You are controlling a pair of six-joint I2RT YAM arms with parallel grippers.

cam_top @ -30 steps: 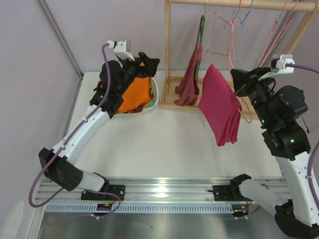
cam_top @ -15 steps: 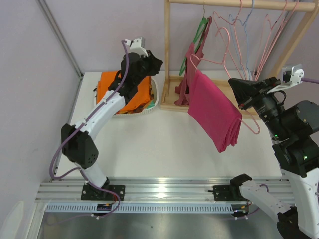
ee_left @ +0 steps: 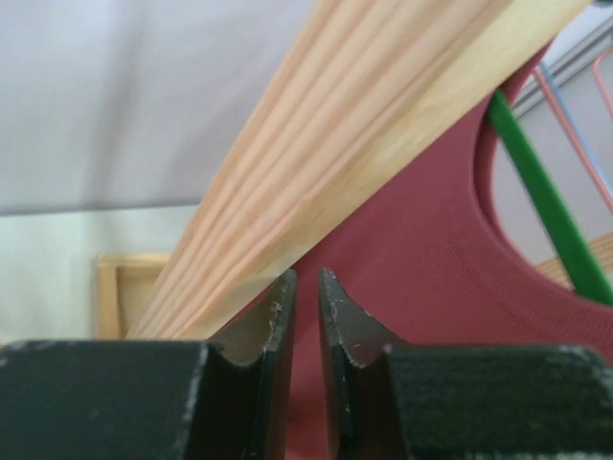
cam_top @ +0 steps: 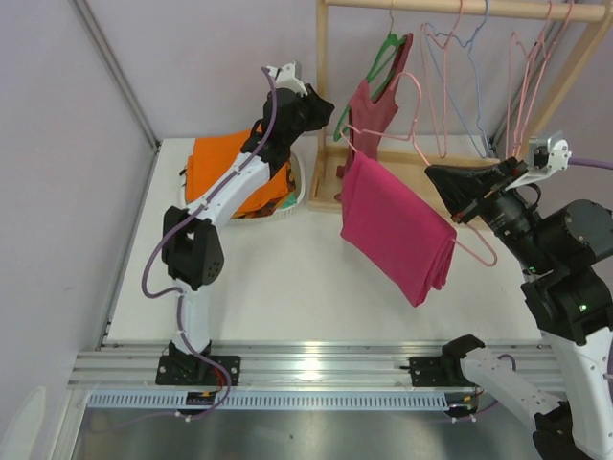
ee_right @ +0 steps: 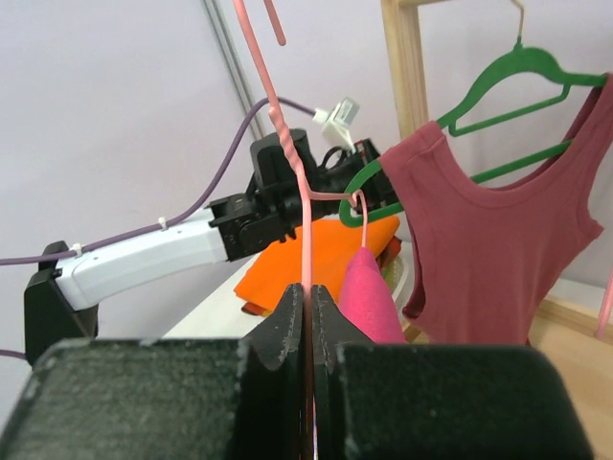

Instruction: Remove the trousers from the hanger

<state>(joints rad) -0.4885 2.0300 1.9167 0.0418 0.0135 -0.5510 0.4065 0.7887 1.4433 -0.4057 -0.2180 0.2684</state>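
magenta trousers [cam_top: 393, 235] hang folded over the bar of the light-pink wire hanger [ee_right: 306, 240], in the air above the worktop [cam_top: 287, 287], just in front of the wooden rack [cam_top: 321, 96]. the right claw [cam_top: 433, 174] is closed tight on the hanger's wire a little way from its twisted neck (the wrist view shows the wire running straight in between the fingers). it carries hanger and trousers together. the left claw [ee_left: 306, 280] is open by only a thin slit, with nothing in it that shows. it sits against the rack's left post, facing the maroon tank top [ee_left: 431, 287].

the coming move likely turns on this: the hanger's bar runs on a slant, far-left to near-right, and the trousers drape from it toward the arms' bases. the right claw has the near-right end, so the free far-left corner of the cloth falls to the left arm. that corner lies to the left claw's right and nearer the bases, past the post, close but not touching.
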